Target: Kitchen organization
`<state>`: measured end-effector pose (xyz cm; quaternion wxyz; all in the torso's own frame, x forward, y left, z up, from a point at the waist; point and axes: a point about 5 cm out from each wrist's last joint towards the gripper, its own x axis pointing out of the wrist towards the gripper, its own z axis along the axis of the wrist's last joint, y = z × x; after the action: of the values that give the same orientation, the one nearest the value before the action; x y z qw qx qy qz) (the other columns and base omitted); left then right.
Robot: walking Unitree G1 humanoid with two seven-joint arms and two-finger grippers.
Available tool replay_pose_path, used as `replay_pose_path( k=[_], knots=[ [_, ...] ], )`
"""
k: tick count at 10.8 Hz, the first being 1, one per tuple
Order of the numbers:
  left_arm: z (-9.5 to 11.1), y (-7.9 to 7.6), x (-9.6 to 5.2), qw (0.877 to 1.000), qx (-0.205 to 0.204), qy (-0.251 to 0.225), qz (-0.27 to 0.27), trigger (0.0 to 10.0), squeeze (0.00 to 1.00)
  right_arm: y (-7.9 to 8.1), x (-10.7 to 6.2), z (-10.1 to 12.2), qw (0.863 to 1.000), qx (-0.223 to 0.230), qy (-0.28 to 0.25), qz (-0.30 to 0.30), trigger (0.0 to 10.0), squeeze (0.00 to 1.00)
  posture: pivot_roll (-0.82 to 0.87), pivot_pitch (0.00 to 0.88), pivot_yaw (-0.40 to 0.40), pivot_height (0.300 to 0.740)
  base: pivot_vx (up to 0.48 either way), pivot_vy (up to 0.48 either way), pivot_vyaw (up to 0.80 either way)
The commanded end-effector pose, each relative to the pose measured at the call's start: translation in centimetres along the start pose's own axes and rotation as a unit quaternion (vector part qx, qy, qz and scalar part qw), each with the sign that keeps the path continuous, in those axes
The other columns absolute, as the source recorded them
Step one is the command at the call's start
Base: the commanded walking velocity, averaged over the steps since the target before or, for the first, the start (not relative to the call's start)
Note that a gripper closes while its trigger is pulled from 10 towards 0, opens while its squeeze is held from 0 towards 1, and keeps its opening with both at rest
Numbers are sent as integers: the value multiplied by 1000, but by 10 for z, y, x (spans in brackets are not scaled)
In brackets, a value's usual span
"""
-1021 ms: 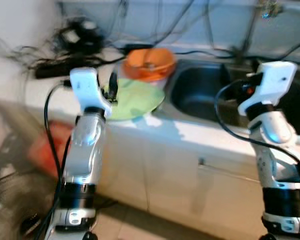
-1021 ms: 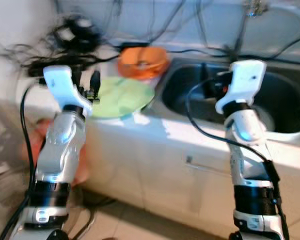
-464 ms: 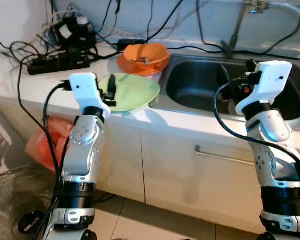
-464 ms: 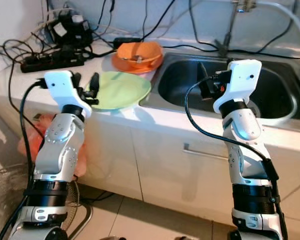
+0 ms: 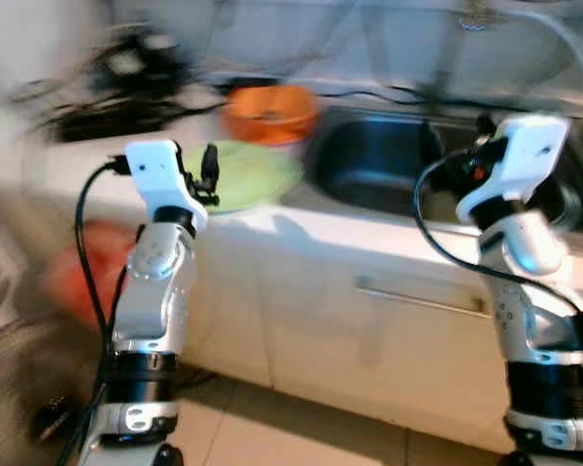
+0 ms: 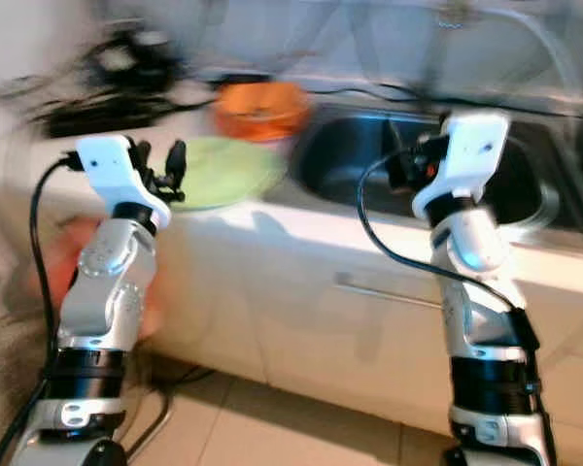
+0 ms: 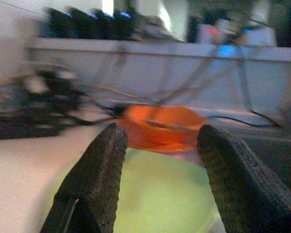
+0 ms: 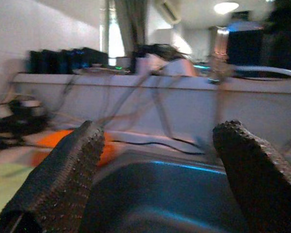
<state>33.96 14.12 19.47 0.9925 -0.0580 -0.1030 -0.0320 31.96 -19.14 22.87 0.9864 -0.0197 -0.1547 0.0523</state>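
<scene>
Left claw (image 7: 157, 179) hangs with fingers spread wide and empty over the near edge of the green plate (image 5: 248, 173) on the counter (image 5: 301, 228). Behind the plate sits the orange bowl (image 7: 160, 127). Right claw (image 8: 157, 189), also wide and empty, hovers at the sink (image 5: 389, 175), beside the plate.

The left end effector (image 7: 157, 184) is spread wide above the near edge of the green plate (image 7: 157, 191), with nothing between its fingers. Just behind the plate sits the orange bowl (image 7: 160, 127), touching or overlapping its far rim, so the way forward is blocked there. A tangle of black cables and a power strip (image 5: 112, 115) crowds the desk (image 5: 301, 228) toward the robot's left. The right end effector (image 8: 157, 194), also spread wide, faces the open sink basin (image 8: 155, 194); a faucet pipe (image 6: 457, 44) and more cables run along the back wall.
</scene>
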Motion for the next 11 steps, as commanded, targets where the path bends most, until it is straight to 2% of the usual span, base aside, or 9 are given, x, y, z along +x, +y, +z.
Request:
replay_pose_path(
  k=[1, 2, 6, 10, 11],
  knots=[
    [6, 5, 2, 1000, 5, -7, 4, 10000, 0, 6, 4, 3, 1000, 4, -5, 5, 10000, 0, -9, 6, 57, 740, 375, 0, 0],
    [5, 4, 2, 1000, 0, -6, 4, 10000, 0, 7, 4, 4, 1000, 6, -7, 3, 10000, 0, -7, 8, 56, 740, 304, 0, 0],
    [-1, 2, -9, 1000, 1, 8, -4, 10000, 0, 16, -4, -1, 1000, 17, 1, 5, 10000, 0, 6, 40, 41, 740, 0, 0, 0],
    [0, 3, -26, 1000, 5, 9, -2, 10000, 0, 36, -27, -17, 998, 39, 38, 19, 10000, 0, 21, 132, 25, 740, 0, 0, 0],
    [6, 3, -28, 1000, 10, -5, 3, 10000, 0, 40, -32, -20, 998, 41, 49, 20, 10000, 0, 20, 147, 22, 740, 0, 0, 0]
  ],
)
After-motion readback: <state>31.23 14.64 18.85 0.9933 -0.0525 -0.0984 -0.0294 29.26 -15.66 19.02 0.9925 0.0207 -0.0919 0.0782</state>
